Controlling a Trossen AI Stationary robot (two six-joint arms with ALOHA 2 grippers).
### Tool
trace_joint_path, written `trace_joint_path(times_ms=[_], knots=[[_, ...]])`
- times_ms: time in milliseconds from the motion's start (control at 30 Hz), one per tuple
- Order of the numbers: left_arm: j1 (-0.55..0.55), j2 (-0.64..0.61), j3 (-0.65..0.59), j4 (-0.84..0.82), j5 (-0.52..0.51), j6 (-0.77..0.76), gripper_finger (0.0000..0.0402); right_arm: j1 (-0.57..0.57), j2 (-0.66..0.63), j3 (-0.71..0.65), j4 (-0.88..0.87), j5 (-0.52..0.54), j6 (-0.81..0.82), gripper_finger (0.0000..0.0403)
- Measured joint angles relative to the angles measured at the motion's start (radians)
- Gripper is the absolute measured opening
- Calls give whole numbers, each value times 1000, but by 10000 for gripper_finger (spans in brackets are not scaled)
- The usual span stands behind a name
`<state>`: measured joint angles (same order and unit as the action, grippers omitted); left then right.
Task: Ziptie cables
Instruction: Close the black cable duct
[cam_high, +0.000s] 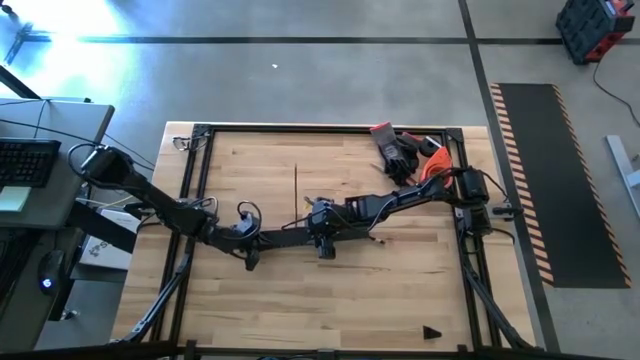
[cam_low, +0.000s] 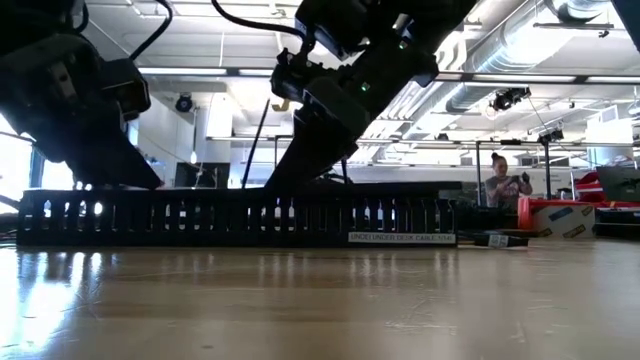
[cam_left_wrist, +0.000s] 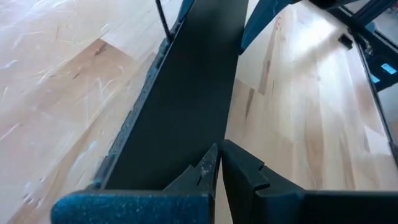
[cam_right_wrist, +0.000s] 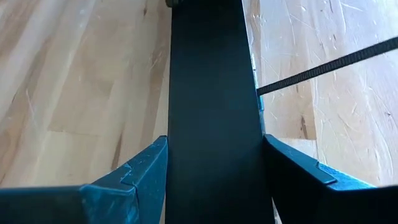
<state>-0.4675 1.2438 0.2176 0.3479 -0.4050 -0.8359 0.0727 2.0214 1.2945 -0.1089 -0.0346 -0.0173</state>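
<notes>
Slotted duct (cam_low: 240, 218) on table (cam_low: 320, 310) centre

Two dark, jointed arms with looped black cables along their links. The left hand (cam_left_wrist: 217, 177) has speckled dark-teal wedge-shaped fingers with stepped tips; the right hand (cam_right_wrist: 214, 180) shows speckled dark-teal finger faces with notched edges.

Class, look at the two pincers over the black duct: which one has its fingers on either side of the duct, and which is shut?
The right pincer straddles the black duct, one finger on each side. The left pincer is shut, fingertips together above it.
</notes>
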Motion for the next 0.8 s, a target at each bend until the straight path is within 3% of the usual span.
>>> trace_joint_path(times_ms=[233,433,800], knots=[[1,24,-6,39,12,-12,0,-3,44,6,14,-5,-7,208],[8,-10,-1,165,68,49,0,-3,50,5,16,-21,5,208],[111,15,51,187,126,167,0,-2,43,2,20,-21,-16,208]])
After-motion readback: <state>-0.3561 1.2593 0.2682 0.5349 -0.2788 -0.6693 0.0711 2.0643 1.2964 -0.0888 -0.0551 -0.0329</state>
